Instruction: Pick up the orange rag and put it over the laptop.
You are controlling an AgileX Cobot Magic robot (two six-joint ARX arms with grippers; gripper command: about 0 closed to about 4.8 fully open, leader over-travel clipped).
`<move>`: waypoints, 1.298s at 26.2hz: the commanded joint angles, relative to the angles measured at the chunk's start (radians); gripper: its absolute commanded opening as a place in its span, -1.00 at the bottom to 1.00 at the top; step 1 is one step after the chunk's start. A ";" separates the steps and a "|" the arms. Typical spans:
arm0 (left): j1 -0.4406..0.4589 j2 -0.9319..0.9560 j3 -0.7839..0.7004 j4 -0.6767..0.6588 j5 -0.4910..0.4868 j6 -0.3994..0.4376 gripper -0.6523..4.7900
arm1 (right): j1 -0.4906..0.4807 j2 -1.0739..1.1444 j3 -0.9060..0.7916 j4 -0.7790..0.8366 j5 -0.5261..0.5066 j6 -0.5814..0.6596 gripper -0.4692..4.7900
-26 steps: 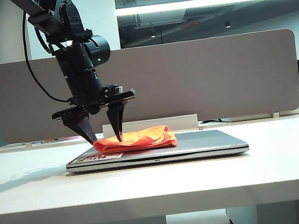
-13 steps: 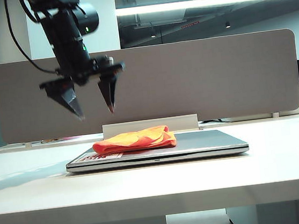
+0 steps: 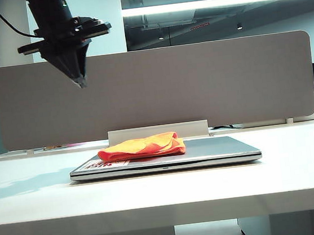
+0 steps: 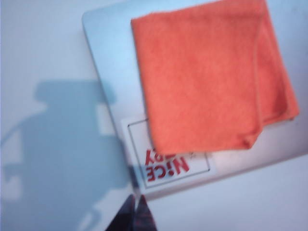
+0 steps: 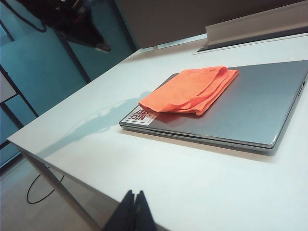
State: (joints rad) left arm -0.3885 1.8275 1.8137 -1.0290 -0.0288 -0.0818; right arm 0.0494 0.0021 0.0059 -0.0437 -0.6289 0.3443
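Orange rag (image 3: pixel 141 147) rests folded on the laptop (image 3: pixel 217 149); left end effector (image 3: pixel 78 80) hangs closed and empty above, right end effector (image 5: pixel 134 202) closed by the table (image 3: pixel 165 190) edge; a loose fold could slip off.

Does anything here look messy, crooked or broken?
Nothing looks broken or spilled. The orange rag lies folded on the closed laptop, bunched toward the sticker end and covering only part of the lid. The left gripper hangs shut high above that end; the right gripper is shut, off beside the table.
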 commanded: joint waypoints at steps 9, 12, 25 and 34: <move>0.065 -0.158 0.002 -0.068 -0.081 0.021 -0.78 | -0.002 -0.002 -0.002 0.010 0.001 -0.004 -0.84; 0.136 -0.250 -0.019 -0.092 -0.080 0.023 -0.78 | -0.002 -0.002 -0.002 0.010 0.002 -0.004 -0.84; 0.246 -0.705 -0.528 0.112 -0.008 0.036 -0.78 | -0.002 -0.002 -0.002 0.010 0.001 -0.004 -0.84; 0.246 -1.012 -0.835 0.223 0.033 -0.008 -0.78 | -0.001 -0.002 -0.002 0.010 0.001 -0.004 -0.84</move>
State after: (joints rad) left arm -0.1421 0.8429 1.0004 -0.8219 -0.0025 -0.0830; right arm 0.0494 0.0021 0.0059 -0.0437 -0.6289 0.3439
